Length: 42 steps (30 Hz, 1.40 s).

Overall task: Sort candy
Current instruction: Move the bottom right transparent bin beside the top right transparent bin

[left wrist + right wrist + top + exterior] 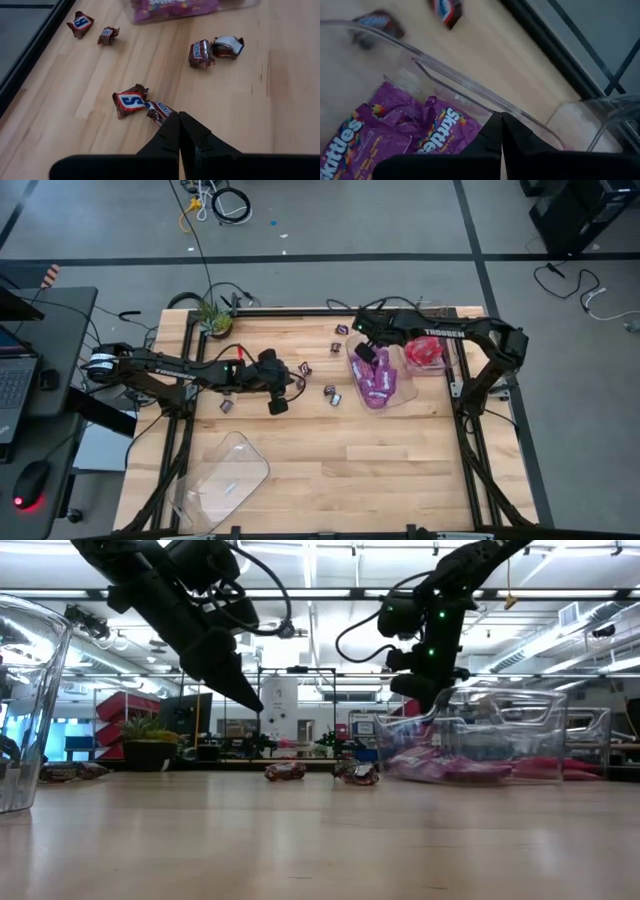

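The left pincer [277,406] hangs over the middle of the wooden tabletop [350,470], its two dark fingers [170,135] pressed together with nothing between them. In the left wrist view its tips stand just beside two brown wrapped pieces [131,100] that lie touching each other on the wood; the nearer of the two sits right at the fingertips, though whether they touch it I cannot tell. Farther from that pincer lies another pair of small pieces [202,53], one brown and one with a paler wrapper, side by side, and two more brown pieces [81,24] rest near the tabletop's dark edge. The right pincer [366,353] is over the clear tray [404,392] on the right half of the tabletop, also closed and empty, its tips meeting just above the tray's transparent rim in the right wrist view. Inside that tray lie the purple packets [395,130], heaped flat below and beside the closed fingers [492,132], not in contact with them as far as can be seen. A second clear tray [430,365] just beyond holds the red packets [424,350]. From above, a few loose brown pieces [330,393] are scattered on the wood between the two pincers, with more near the far edge [341,330]. A third, larger clear tray [225,480] stands at the near left corner, well apart from both arms. A small potted plant [214,318] sits at the far left corner.
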{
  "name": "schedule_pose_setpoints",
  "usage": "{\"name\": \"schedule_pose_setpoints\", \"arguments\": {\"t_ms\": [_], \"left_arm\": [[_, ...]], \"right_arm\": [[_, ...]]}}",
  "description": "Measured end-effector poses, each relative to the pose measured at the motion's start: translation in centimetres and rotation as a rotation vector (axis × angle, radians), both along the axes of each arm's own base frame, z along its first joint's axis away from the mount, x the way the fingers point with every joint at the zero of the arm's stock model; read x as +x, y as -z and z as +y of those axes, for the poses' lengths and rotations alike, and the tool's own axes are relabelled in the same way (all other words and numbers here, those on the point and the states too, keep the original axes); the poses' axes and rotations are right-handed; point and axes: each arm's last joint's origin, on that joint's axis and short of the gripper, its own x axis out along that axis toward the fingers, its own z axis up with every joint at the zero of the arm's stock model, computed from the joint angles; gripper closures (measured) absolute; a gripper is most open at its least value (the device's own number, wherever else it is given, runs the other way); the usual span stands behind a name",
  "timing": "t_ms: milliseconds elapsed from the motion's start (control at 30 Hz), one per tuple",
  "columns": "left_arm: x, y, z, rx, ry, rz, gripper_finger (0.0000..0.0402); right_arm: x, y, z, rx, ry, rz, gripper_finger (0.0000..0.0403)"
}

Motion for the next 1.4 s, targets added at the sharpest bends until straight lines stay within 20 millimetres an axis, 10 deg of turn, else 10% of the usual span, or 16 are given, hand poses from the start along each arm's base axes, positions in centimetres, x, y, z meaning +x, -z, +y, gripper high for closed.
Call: {"name": "schedule_pose_setpoints", "arguments": {"t_ms": [267, 433, 667, 967, 1400], "left_arm": [[-0.1, 0.1, 0.1, 0.016, -0.02, 0.01, 0.04], [0.0, 0.0, 0.1, 0.02, -0.018, 0.004, 0.04], [-0.2, 0.1, 0.1, 0.017, -0.015, 0.025, 0.04], [-0.1, 0.2, -0.2, -0.043, 0.05, 0.022, 0.04], [-0.2, 0.2, -0.2, -0.04, 0.047, 0.028, 0.04]], "right_arm": [[-1.3, -0.4, -3.3, -0.032, 0.114, -0.059, 0.0402], [-1.4, -4.3, -4.3, -0.066, 0.068, -0.06, 0.0402], [-0.3, -9.7, 2.1, 0.113, -0.377, -0.076, 0.04], [1.3, -7.0, 11.6, 0.363, -0.767, -0.008, 0.0402], [1.2, -2.8, 10.7, 0.381, -0.661, -0.071, 0.0403]]}}
